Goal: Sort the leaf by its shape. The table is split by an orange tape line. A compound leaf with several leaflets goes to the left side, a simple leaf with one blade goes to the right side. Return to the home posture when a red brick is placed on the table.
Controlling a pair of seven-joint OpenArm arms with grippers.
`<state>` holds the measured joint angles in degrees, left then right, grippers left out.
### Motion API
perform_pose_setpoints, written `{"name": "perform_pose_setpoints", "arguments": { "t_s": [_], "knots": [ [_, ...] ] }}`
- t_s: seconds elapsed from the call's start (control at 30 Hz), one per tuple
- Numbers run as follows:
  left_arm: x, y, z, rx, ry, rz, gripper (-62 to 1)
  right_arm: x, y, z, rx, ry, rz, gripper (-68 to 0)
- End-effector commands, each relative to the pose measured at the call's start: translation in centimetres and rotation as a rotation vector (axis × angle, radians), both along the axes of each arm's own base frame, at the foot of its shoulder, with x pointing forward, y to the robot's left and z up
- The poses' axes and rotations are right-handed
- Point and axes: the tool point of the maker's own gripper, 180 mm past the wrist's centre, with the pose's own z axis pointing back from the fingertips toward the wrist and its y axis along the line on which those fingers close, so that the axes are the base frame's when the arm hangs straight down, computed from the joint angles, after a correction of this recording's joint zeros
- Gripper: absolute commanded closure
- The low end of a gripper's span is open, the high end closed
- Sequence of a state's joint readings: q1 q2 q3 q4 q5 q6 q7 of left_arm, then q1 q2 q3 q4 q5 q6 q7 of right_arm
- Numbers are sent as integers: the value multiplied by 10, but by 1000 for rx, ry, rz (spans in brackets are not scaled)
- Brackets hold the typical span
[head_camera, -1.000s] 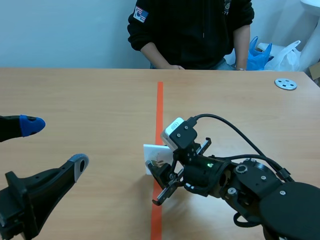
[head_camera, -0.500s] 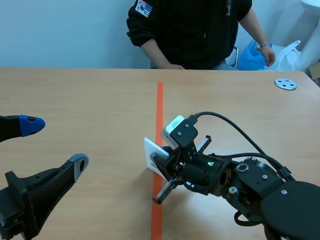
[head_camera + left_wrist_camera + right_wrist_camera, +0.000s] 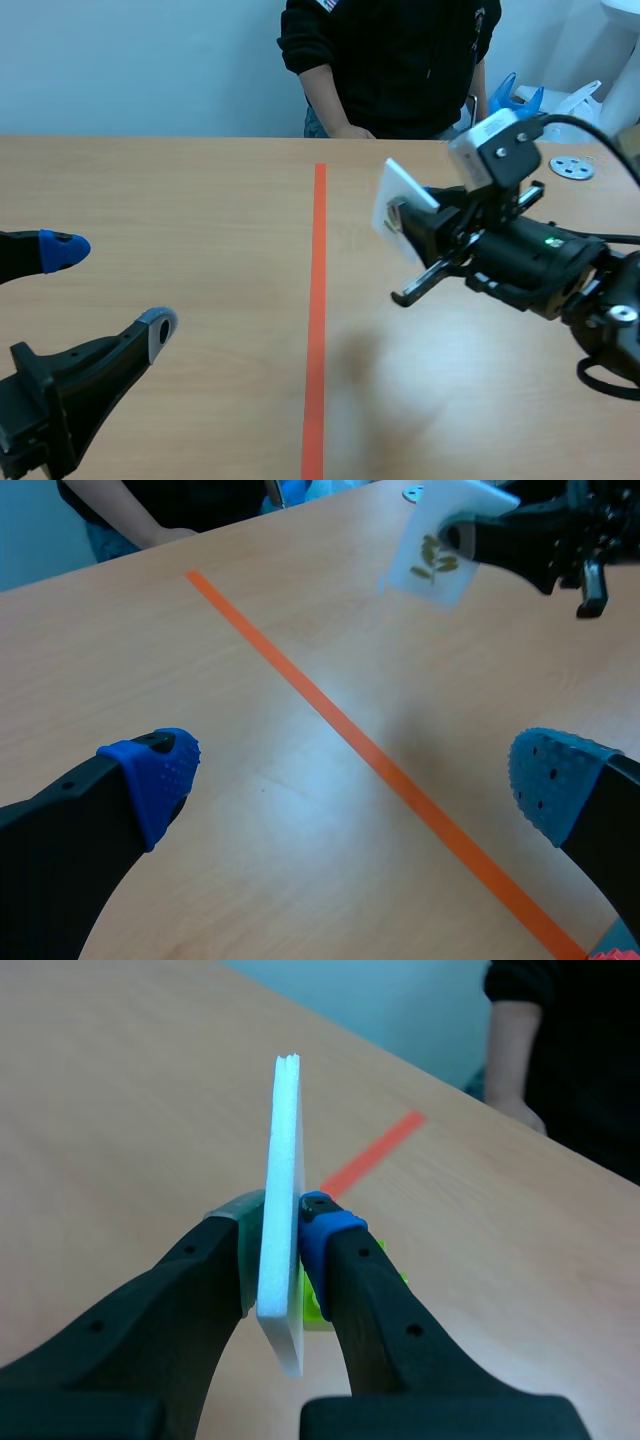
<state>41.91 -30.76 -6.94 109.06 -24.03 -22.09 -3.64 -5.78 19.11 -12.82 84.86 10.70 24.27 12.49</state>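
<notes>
The right end effector (image 3: 283,1245) clamps the leaf card (image 3: 285,1150) upright between its pads, clear of the tabletop (image 3: 200,200), likely for carrying; the left end effector (image 3: 350,780) gapes wide.

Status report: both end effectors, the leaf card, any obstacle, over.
Left end effector open, low, left of tape line. Right end effector shut on leaf card, raised, right of line. Obstacle: none seen.

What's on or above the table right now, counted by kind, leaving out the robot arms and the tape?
White leaf card, held off the table in the right gripper: 1
Grey round disc, lying at the far right: 1
Total: 2
</notes>
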Motion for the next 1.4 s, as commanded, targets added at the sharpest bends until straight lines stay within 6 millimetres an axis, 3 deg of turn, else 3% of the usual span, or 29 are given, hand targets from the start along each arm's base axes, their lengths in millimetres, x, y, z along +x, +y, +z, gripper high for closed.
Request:
{"name": "perform_pose_setpoints", "arguments": {
  "t_s": [0.0,0.23,0.43,0.6,0.9,1.07,1.23,1.37],
  "knots": [
    [1,-4,11,-25,-29,-2,-623,10,-22,8,3,-14,-53,-33],
    [1,-4,11,-25,-29,-2,-623,30,-101,7,-11,34,-304,-33],
    [1,-4,11,-25,-30,-2,-623,43,-142,-24,-13,109,-452,-33],
    [1,-4,11,-25,-30,-2,-623,59,-165,-43,5,149,-516,-33],
    [1,-4,11,-25,-30,-2,-623,85,-201,-58,13,185,-656,-33],
    [1,-4,11,-25,-30,-2,-623,89,-221,-74,-26,228,-731,-37],
    [1,-4,11,-25,-30,-2,-623,88,-228,-84,-51,258,-752,-39],
    [1,-4,11,-25,-30,-2,-623,86,-231,-88,-70,268,-771,-101]
  ]
}}
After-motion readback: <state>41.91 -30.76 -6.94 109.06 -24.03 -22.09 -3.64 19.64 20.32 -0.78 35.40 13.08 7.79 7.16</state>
